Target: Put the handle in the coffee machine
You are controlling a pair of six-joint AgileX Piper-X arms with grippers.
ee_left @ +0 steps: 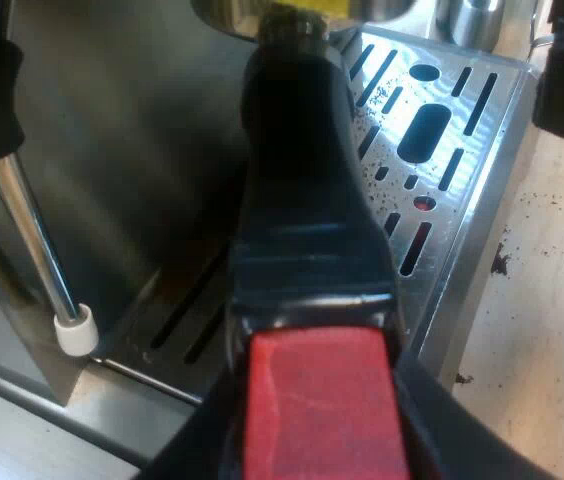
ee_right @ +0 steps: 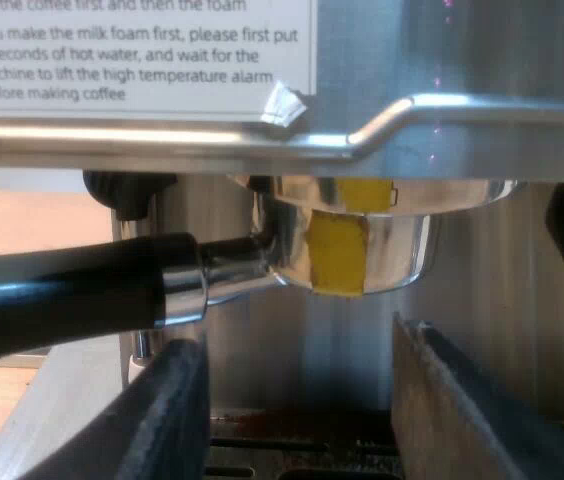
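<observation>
Grips the handle (ee_left: 302, 200) at its red end (ee_left: 317, 400) with the left gripper (ee_left: 317, 435), seemingly clamped. Hangs the right gripper (ee_right: 297, 350), fingers (ee_right: 172, 420) spread empty, below the metal holder (ee_right: 362, 240) not yet seated in the espresso machine (ee_right: 462, 60).

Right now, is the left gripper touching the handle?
Touching. The left wrist view shows the fingers of the left gripper pressed against both sides of the handle at its red end, with no gap.
</observation>
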